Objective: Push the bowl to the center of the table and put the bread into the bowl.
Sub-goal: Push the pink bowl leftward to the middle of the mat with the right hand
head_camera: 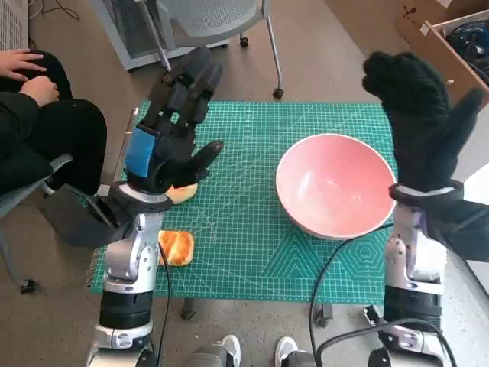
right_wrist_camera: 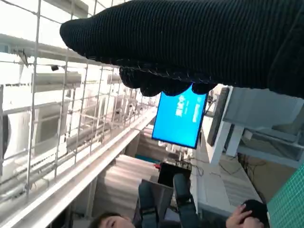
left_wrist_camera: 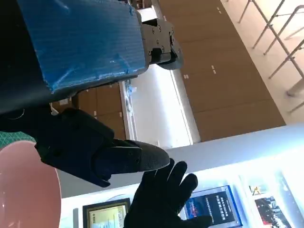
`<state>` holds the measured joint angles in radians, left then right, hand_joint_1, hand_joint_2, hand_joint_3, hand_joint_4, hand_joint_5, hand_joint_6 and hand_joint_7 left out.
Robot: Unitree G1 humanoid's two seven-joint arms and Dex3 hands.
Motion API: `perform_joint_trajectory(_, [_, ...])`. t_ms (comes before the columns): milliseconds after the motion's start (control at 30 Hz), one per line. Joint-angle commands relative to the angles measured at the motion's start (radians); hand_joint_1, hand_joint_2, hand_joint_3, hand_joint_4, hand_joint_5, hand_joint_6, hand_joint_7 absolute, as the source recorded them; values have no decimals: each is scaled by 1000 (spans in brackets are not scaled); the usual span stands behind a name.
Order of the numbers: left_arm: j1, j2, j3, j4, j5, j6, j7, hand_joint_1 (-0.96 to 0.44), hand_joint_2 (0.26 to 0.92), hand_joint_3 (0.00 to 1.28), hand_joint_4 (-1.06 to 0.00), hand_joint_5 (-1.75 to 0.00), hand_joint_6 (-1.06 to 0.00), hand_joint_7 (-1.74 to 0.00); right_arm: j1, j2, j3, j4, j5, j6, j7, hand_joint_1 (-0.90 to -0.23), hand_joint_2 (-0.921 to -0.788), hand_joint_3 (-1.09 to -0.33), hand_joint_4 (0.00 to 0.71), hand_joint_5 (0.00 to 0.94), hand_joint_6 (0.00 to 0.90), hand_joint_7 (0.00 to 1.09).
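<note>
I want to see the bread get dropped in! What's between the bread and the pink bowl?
Only bare green mat lies between the bread and the pink bowl; the head view shows it.

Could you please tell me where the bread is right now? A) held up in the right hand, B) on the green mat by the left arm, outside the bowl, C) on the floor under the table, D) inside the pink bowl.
B: the head view shows the bread lying on the green mat beside the left forearm, while the pink bowl is empty and the right hand holds nothing.
</note>
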<state>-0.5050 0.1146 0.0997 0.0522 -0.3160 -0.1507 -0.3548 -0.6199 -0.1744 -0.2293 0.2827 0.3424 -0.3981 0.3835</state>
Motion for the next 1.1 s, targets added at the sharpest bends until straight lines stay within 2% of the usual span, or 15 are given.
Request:
perform_joint_trajectory(33, [-9,5,3,-3,2,-3,-1,-518,777,397,1,-212,1,-565,8,-39,-43,88,22,-26,27,-523,-921,-559,330,0,207,436])
perform_joint_trajectory(300, [-5,4,4,-4,1,-2,1,-513,777,396,1,-211,1,-564,-30,-91,-118,306,43,-106,62,-528,-921,-539,330,1,210,434])
perform_joint_trajectory(533, [-5,3,5,-1,-2,0,2,-508,778,396,1,-210,1,-563,-65,-119,-169,506,39,-172,35,-530,-921,-527,305,0,238,374])
perform_joint_trajectory(800, [-5,3,6,2,-2,-2,1,-513,778,395,1,-210,1,-562,-103,-124,-206,703,28,-216,-24,-494,-921,-554,298,0,245,347])
perform_joint_trajectory(1033, [-4,7,8,1,-2,-1,1,-512,779,394,0,-214,1,-563,-117,-109,-222,816,29,-222,-68,-461,-921,-577,293,1,254,337])
perform_joint_trajectory(1100, [-4,7,8,0,-2,1,1,-512,779,394,0,-215,1,-562,-119,-95,-224,841,30,-213,-84,-457,-921,-580,295,2,255,336])
